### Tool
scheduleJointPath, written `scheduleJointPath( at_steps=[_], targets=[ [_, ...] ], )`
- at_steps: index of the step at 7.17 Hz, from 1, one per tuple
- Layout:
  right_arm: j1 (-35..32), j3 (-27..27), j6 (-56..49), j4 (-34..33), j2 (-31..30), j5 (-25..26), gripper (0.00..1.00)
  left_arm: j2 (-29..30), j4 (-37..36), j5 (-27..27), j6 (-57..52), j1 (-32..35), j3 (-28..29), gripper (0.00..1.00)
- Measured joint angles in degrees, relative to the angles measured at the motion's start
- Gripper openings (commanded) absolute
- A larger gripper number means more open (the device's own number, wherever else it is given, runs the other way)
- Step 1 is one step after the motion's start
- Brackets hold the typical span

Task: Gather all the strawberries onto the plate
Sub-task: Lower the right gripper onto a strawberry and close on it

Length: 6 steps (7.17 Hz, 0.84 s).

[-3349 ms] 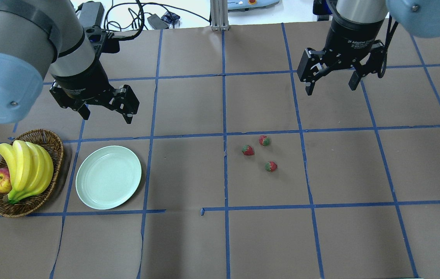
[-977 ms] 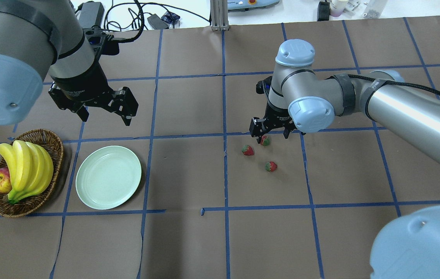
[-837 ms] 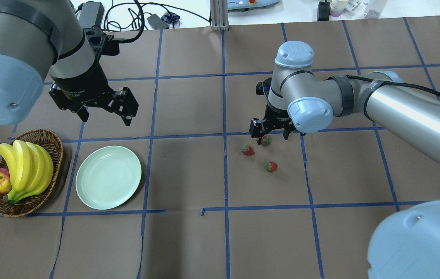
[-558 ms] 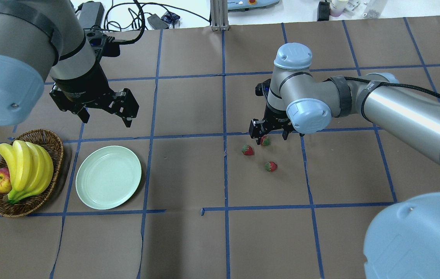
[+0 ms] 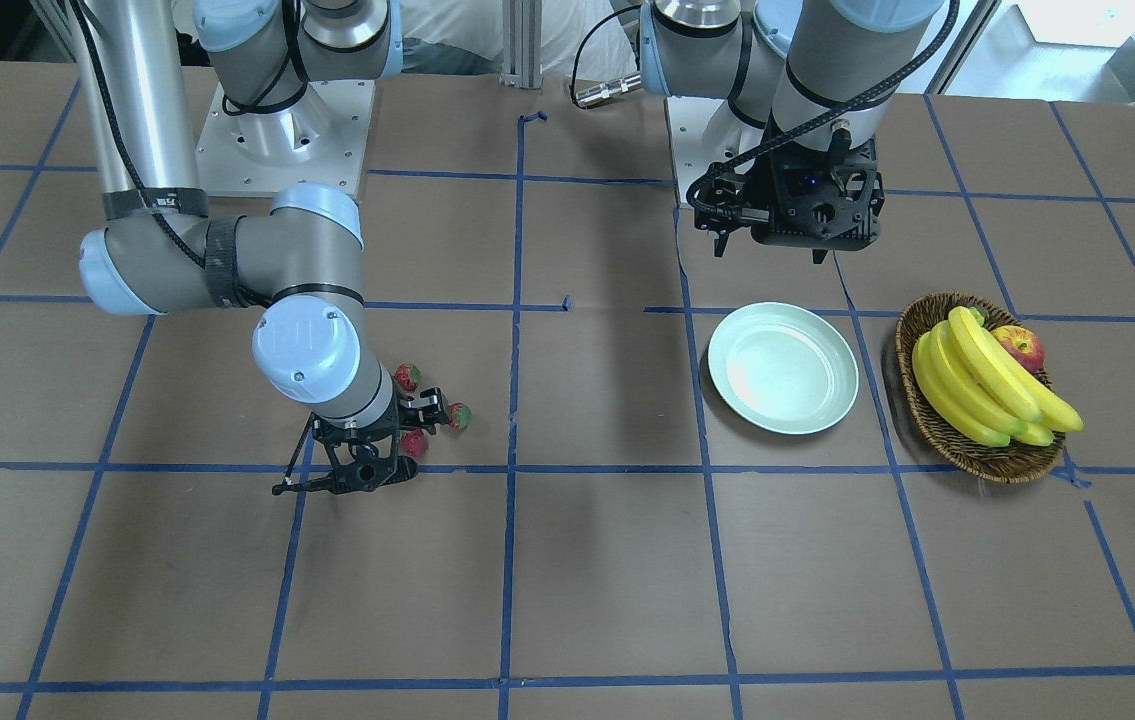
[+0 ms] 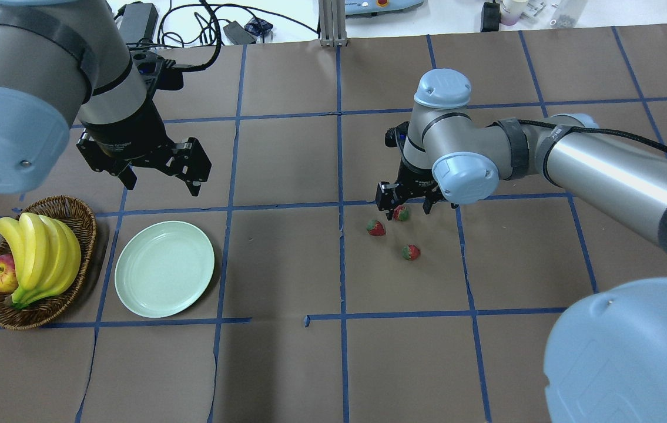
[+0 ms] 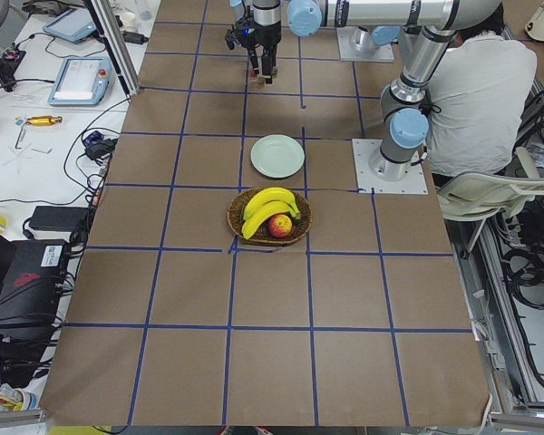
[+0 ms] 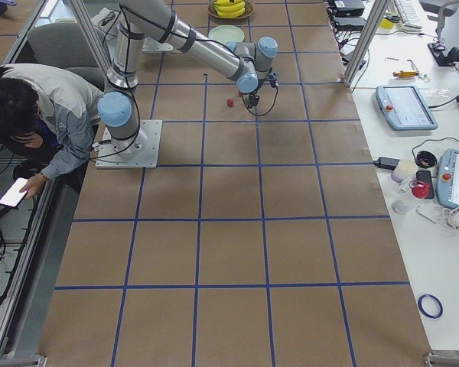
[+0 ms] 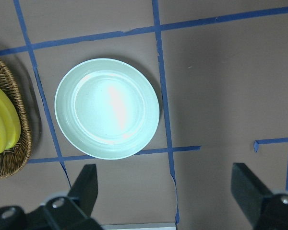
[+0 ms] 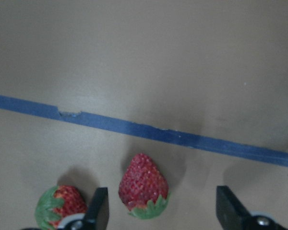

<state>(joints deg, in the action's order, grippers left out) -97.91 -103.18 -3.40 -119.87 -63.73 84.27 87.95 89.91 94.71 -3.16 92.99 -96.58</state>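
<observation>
Three strawberries lie right of the table's middle: the far one (image 6: 402,213), one to its left (image 6: 376,228) and a near one (image 6: 411,252). My right gripper (image 6: 405,207) is low over the table and open, with its fingers on either side of the far strawberry (image 10: 144,187), not touching it. A second strawberry (image 10: 57,206) lies just outside one finger (image 10: 98,211). The pale green plate (image 6: 164,268) sits empty at the left. My left gripper (image 6: 160,176) hangs open and empty above and behind the plate (image 9: 107,109).
A wicker basket (image 6: 39,311) with bananas (image 6: 45,252) and a red-yellow apple (image 6: 0,275) stands just left of the plate. Blue tape lines cross the brown table cover. Cables and devices lie past the far edge.
My right arm has come down from the back right to the strawberries and its open fingers now flank the far one. In the last second it only settled slightly. The left gripper barely moved.
</observation>
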Motion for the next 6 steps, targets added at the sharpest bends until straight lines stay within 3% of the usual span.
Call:
scheduleJointPath(
  at_steps=[1,6],
  targets=[
    [0.0,0.0,0.0,0.0,0.0,0.3,0.00,0.0,0.0,0.0,0.0,0.0,0.0,1.00],
    [0.0,1.0,0.1,0.4,-1.0,1.9,0.00,-0.1,0.0,0.1,0.0,0.0,0.0,1.00]
  ],
)
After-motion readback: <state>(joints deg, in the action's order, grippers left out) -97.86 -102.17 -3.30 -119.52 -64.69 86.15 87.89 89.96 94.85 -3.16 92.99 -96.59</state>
